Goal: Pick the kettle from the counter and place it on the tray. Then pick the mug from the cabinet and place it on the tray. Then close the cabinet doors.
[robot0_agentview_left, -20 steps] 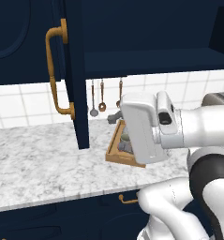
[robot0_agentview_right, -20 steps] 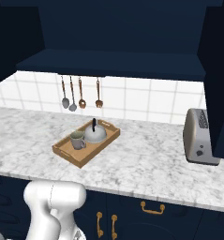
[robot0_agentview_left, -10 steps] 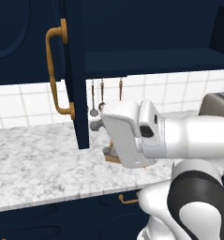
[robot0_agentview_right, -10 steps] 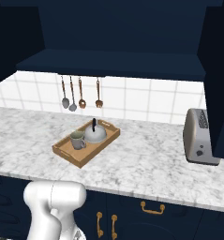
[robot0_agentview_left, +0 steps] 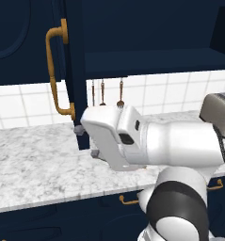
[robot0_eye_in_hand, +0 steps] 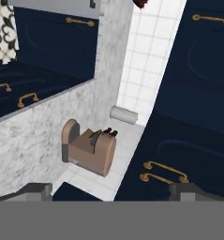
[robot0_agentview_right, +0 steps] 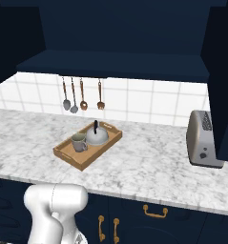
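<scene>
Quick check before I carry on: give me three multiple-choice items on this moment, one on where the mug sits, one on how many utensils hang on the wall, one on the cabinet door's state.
1. Where is the mug?
A. on the tray, beside the kettle
B. on the cabinet shelf
C. next to the toaster

2. How many utensils hang on the tiled wall?
A. two
B. four
C. six

3. The cabinet door near the arm is:
A. shut flush
C. taken off
B. standing open

Answers: 1 A, the right base view shows the mug in the tray beside the kettle. 2 B, four handles hang in a row under the cabinet. 3 B, the left base view shows the door edge-on, jutting out over the counter.
</scene>
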Robot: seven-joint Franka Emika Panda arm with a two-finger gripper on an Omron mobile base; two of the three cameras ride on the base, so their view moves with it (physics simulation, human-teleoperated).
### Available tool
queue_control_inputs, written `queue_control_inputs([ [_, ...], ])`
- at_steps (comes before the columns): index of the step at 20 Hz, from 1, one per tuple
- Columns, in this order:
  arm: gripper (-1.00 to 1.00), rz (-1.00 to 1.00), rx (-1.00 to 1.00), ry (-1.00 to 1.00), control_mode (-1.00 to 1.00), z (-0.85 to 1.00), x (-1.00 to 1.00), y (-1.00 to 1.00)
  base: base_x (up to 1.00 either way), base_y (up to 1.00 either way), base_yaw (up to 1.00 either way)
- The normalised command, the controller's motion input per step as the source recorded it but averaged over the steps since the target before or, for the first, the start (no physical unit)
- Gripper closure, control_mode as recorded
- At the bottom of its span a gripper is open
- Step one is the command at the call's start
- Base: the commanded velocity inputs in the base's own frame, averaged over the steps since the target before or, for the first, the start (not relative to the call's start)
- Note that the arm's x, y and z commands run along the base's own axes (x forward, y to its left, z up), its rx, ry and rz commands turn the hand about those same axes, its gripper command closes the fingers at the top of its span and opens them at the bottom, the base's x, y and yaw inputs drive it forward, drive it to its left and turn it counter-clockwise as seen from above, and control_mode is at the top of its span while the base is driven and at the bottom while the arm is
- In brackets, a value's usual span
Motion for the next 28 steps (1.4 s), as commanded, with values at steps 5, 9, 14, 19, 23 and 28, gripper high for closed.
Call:
queue_control_inputs([
  [5, -1.00, -0.05, 0.00, -0.01, -1.00, 0.06, -0.02, 0.49, 0.00, 0.00, 0.00],
  [9, -1.00, -0.18, 0.00, 0.00, -1.00, 0.01, 0.09, 0.58, 0.00, 0.00, 0.00],
  [14, -1.00, -0.22, 0.05, 0.07, -1.00, 0.09, 0.17, 0.42, 0.00, 0.00, 0.00],
  [19, -1.00, -0.24, 0.09, 0.10, -1.00, 0.04, 0.41, 0.13, 0.00, 0.00, 0.00],
  [23, -1.00, -0.19, 0.10, 0.06, -1.00, 0.00, 0.33, 0.06, 0.00, 0.00, 0.00],
  [28, -1.00, -0.14, 0.04, 0.00, -1.00, 0.00, 0.31, 0.00, 0.00, 0.00, 0.00],
])
